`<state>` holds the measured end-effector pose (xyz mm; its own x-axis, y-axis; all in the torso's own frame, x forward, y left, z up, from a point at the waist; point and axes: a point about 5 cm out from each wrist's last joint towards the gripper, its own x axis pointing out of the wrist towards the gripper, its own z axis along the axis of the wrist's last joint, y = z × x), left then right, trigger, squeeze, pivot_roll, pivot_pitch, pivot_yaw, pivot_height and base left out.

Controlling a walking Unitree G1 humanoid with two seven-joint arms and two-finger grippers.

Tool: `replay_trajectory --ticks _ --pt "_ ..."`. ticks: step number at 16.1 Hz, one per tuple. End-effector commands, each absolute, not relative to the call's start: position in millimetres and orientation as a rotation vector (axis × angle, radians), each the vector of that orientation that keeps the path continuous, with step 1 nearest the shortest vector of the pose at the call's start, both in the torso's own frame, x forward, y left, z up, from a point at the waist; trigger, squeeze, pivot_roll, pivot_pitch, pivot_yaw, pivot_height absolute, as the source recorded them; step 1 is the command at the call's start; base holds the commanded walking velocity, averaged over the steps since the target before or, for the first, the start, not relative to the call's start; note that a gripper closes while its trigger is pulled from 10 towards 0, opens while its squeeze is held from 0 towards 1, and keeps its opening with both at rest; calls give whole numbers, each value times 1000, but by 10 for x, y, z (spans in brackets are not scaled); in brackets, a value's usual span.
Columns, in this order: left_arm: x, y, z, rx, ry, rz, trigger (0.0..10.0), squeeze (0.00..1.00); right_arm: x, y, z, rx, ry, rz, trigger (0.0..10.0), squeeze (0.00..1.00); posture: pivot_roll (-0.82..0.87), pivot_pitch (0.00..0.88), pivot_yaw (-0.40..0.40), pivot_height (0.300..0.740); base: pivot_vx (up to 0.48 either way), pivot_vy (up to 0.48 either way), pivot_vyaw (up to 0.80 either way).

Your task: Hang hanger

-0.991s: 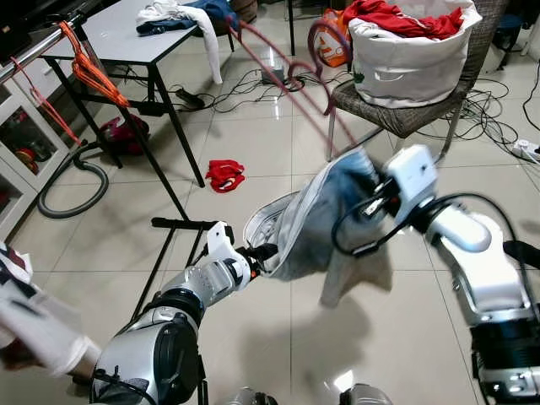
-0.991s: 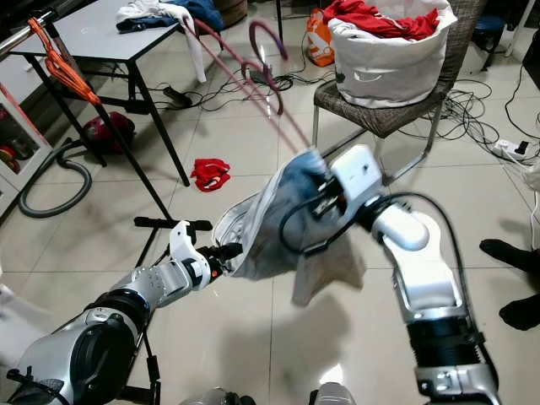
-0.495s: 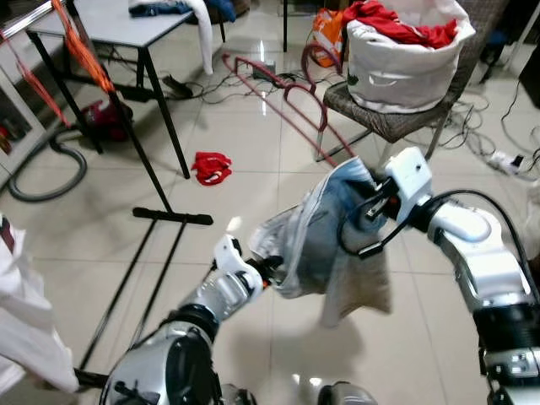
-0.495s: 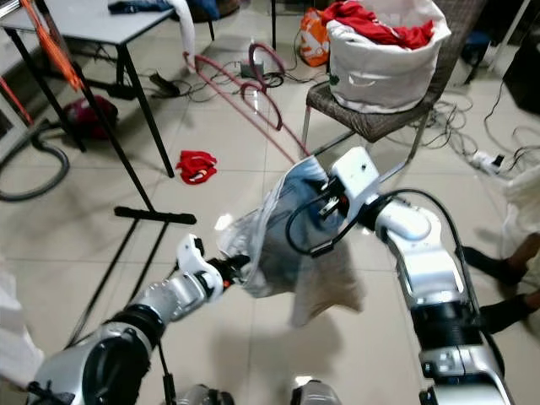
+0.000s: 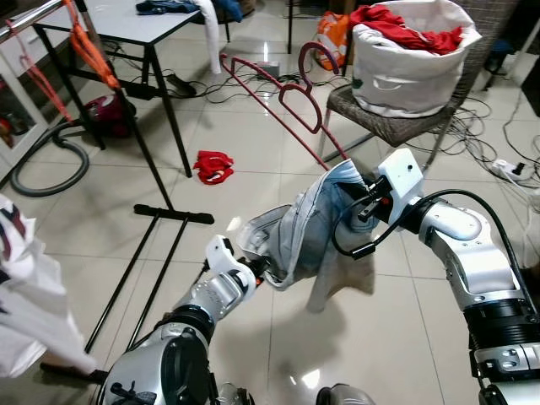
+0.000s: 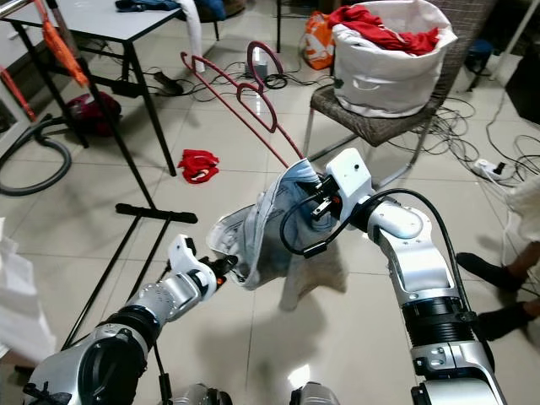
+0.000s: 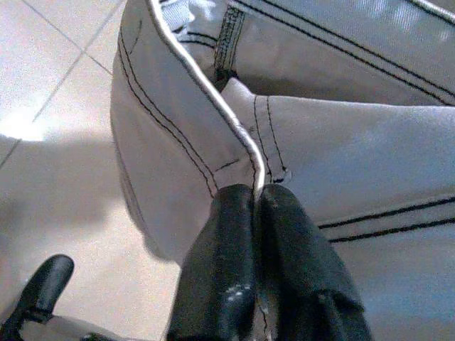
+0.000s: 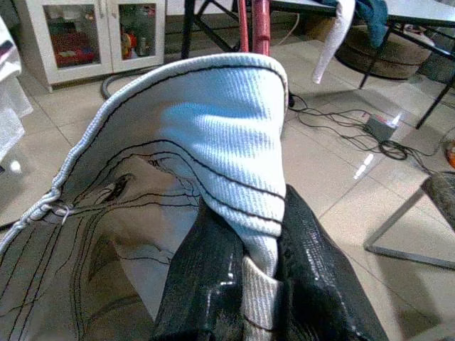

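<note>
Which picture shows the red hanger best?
The left eye view: the red hanger shows in large part, hook up, poking out of the grey garment. The right eye view nearly matches; the right wrist view shows just a red strip.

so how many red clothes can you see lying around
2. One small red garment lies crumpled on the floor tiles beside the table leg. Another red garment sits heaped on top of the white laundry basket on the wicker chair. More may be buried in the basket.
</note>
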<state>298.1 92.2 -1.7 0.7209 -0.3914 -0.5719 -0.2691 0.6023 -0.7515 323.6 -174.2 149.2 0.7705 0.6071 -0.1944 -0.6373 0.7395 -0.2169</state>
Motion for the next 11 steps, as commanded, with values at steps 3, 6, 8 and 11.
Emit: replay_trajectory --ticks 3,6,8,11 --pt "3122 982 117 -950 733 -67 0 0 3223 -1773 1541 -226 76 654 10000 0 -185 0 76 740 0 0 0" --pt "3302 1087 307 -920 641 -70 0 0 3207 -1828 1543 -229 79 633 10000 0 -201 0 84 740 0 0 0" --pt "3417 1131 454 -907 585 -90 0 0 3196 -1846 1505 -245 96 633 10000 0 -201 0 85 740 0 0 0" --pt "3541 1188 636 -871 523 -131 0 0 3153 -1845 1389 -245 146 644 10000 0 -199 0 87 740 0 0 0"
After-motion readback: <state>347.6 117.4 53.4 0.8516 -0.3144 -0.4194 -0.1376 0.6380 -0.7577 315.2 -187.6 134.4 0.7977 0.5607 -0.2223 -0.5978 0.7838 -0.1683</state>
